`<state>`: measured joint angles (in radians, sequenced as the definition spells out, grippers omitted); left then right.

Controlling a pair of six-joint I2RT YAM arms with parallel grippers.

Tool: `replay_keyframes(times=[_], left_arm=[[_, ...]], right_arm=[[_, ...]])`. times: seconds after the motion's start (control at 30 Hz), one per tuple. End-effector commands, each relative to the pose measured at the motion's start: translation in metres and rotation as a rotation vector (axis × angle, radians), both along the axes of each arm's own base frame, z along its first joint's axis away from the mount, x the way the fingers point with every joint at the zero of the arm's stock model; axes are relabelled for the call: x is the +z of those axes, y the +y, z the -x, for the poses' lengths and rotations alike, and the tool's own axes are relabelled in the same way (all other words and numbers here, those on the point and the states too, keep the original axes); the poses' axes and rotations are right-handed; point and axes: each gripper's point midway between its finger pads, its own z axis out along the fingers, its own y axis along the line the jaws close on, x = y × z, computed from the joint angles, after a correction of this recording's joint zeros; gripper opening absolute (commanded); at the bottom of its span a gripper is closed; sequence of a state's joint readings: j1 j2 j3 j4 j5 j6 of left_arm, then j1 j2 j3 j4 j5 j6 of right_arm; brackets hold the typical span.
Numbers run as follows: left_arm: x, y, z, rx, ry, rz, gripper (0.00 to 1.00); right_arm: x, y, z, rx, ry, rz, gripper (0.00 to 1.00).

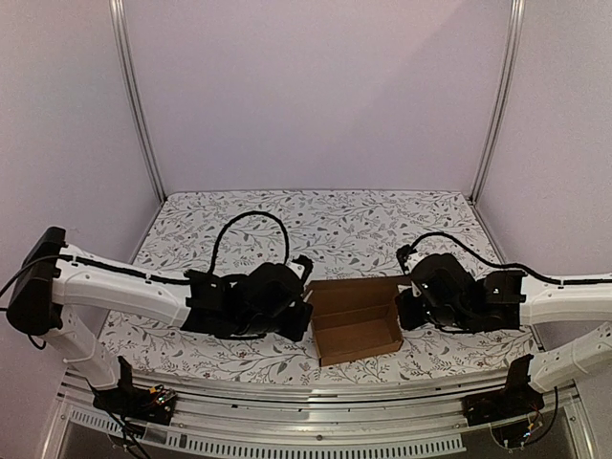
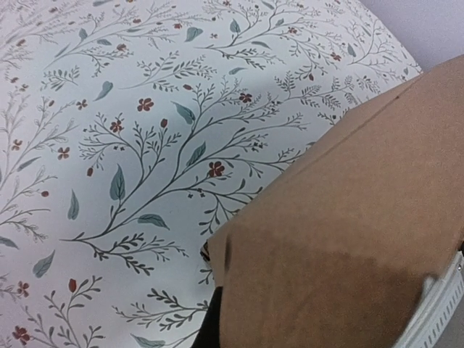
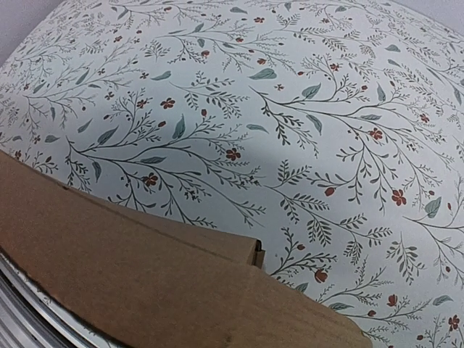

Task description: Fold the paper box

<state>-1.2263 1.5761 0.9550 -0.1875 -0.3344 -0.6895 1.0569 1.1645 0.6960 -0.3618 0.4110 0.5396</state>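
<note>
The paper box (image 1: 356, 330) lies open like a shallow tray between the two tools. The left gripper (image 1: 304, 308) is pinched closed on the box's left end, and the right gripper (image 1: 405, 298) is closed on its right end. Both arms reach inward from the sides, low over the floral table (image 1: 335, 215). A black cable (image 1: 251, 216) loops up behind the left gripper, away from the box.
</note>
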Motion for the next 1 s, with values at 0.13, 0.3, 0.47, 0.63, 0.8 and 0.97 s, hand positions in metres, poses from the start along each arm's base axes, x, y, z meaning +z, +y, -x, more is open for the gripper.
replay_keyframes(times=[0.13,0.3,0.47,0.63,0.8,0.97], left_arm=[[0.006,-0.016,-0.009,0.027,0.015,0.042,0.00],[0.003,-0.020,-0.011,0.056,0.033,0.056,0.00],[0.000,-0.021,-0.013,0.088,0.046,0.067,0.00],[-0.006,-0.022,-0.013,0.108,0.065,0.072,0.00],[-0.013,-0.027,-0.010,0.105,0.084,0.066,0.00],[-0.022,-0.032,-0.007,0.107,0.100,0.059,0.00]], right_arm=[[0.009,0.020,0.004,-0.057,-0.062,-0.086,0.00],[-0.002,0.020,0.010,-0.079,-0.072,-0.075,0.00],[-0.011,0.017,0.016,-0.097,-0.101,-0.055,0.00],[-0.017,0.010,0.019,-0.134,-0.117,-0.056,0.00],[-0.020,0.006,0.022,-0.154,-0.135,-0.057,0.00],[-0.024,0.007,0.025,-0.157,-0.154,-0.040,0.00]])
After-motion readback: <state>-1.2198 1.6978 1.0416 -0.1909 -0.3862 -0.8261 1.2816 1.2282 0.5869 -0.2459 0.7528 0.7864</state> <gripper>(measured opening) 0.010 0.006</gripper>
